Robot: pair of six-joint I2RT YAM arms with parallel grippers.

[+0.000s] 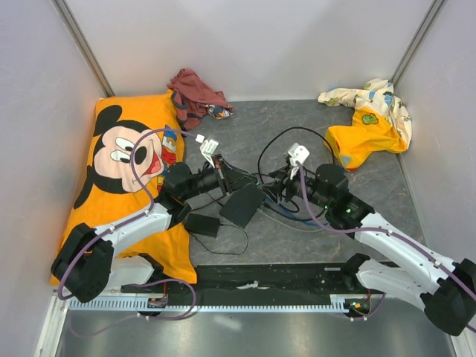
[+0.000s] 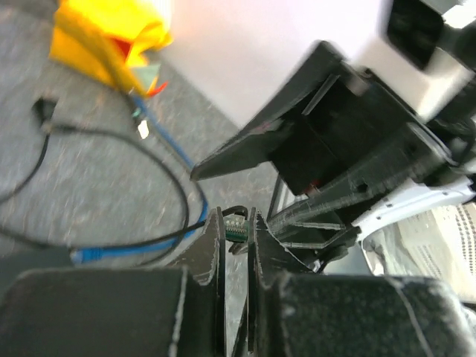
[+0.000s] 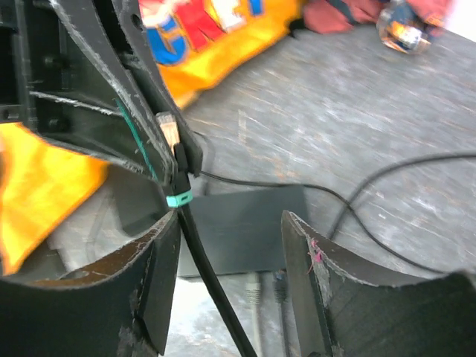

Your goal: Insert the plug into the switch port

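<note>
The switch (image 1: 242, 204) is a thin, flat black box lying between my two grippers; its port is not distinguishable. My left gripper (image 1: 223, 178) is shut on the plug (image 2: 236, 227), a small clear connector on a black cable with a teal band (image 3: 178, 199). In the right wrist view the plug (image 3: 169, 131) is pinched in the left gripper's fingers, above the switch (image 3: 245, 230). My right gripper (image 3: 230, 219) is open and empty, over the switch's edge, with the black cable running along the inside of its left finger (image 3: 160, 275). It sits close to the left gripper (image 2: 236, 219).
A black adapter brick (image 1: 201, 223) with a cord lies left of the switch. Black and blue cables (image 2: 160, 141) loop on the grey floor. A Mickey Mouse pillow (image 1: 126, 171) is at the left, a red cloth (image 1: 195, 95) at the back and a yellow garment (image 1: 368, 126) at back right.
</note>
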